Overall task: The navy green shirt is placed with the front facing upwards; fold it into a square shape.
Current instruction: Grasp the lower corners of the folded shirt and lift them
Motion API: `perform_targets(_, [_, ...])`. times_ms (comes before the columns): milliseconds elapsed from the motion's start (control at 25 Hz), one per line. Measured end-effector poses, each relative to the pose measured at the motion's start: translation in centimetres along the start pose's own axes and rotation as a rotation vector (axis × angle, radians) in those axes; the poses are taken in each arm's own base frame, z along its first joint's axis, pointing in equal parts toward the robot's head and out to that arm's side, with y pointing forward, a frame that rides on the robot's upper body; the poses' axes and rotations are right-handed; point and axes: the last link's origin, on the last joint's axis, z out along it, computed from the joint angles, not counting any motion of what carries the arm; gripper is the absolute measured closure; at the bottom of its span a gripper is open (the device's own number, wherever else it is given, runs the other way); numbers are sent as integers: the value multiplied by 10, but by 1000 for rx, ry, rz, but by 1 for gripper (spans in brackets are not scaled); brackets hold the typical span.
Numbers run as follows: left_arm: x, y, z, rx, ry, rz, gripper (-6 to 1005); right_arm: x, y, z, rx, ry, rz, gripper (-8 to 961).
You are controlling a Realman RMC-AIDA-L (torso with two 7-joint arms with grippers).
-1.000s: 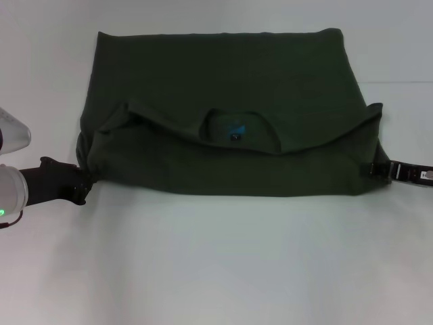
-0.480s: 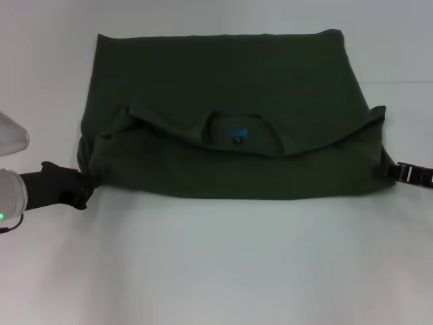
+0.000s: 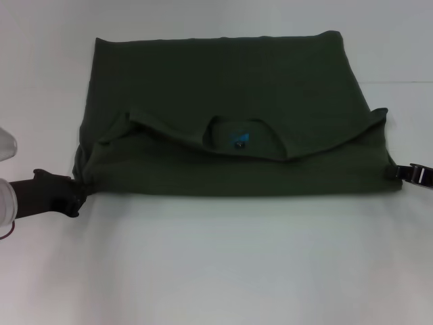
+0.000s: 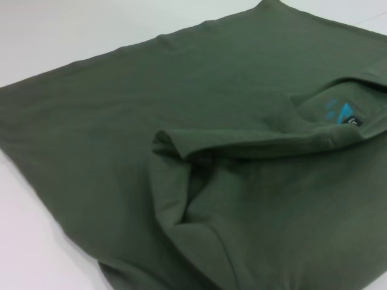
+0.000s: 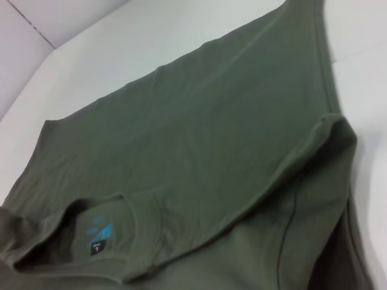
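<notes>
The navy green shirt (image 3: 223,74) lies on the white table, folded across, with its plain back up and the folded-over half nearest me. The round neck (image 3: 240,139) with a blue-marked tag shows at the fold's middle. My left gripper (image 3: 76,191) grips the shirt's near left corner, and my right gripper (image 3: 396,172) grips the near right corner; both are shut on cloth. The near edge runs straight and taut between them. The left wrist view shows the shirt (image 4: 181,90) with a bunched sleeve fold and the tag (image 4: 341,115). The right wrist view shows the shirt (image 5: 211,121) and the tag (image 5: 100,235).
The white table (image 3: 216,271) stretches wide in front of the shirt. A faint seam line (image 3: 399,82) crosses the table at the far right. Part of my left arm's white casing (image 3: 7,200) shows at the left edge.
Both grippers have moved outward, left one leftward and right one rightward, drawing the shirt's near corners apart. The near edge has straightened and the shirt has spread wider.
</notes>
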Motion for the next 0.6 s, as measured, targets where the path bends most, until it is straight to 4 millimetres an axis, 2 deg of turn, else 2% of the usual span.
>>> perform_targets(600, [2,12,-13,-112,1,34,981,2,3,-3,-41,-7,-5,889])
